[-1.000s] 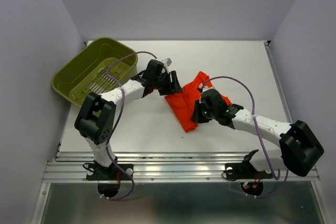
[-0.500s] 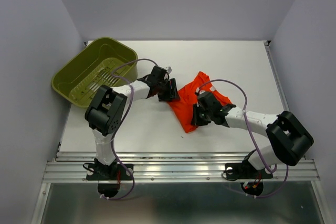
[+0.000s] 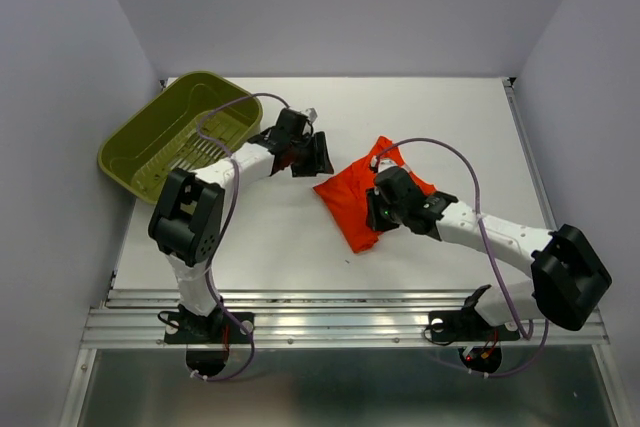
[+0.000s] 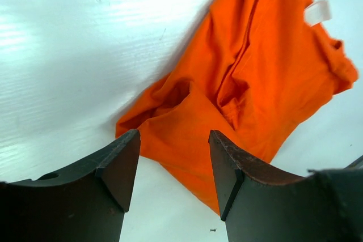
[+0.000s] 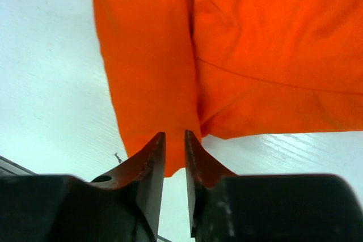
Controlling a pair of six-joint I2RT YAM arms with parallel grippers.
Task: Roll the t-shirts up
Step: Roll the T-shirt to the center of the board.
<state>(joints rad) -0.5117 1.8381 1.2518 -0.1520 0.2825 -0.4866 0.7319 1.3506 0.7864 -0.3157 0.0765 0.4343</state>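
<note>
Plainly the left gripper (image 4: 173,137) gapes; whether right gripper (image 5: 174,137) pinches t-shirt (image 5: 272,43) is unclear.

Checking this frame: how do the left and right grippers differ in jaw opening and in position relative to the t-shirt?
Opening: the left gripper stands wide open; the right gripper is nearly shut, with only a thin gap. Position: in the top view the left hangs over bare table beside the t-shirt; the right is over the cloth itself. Whether the right pinches cloth cannot be told. Shared: both point toward the t-shirt.
</note>
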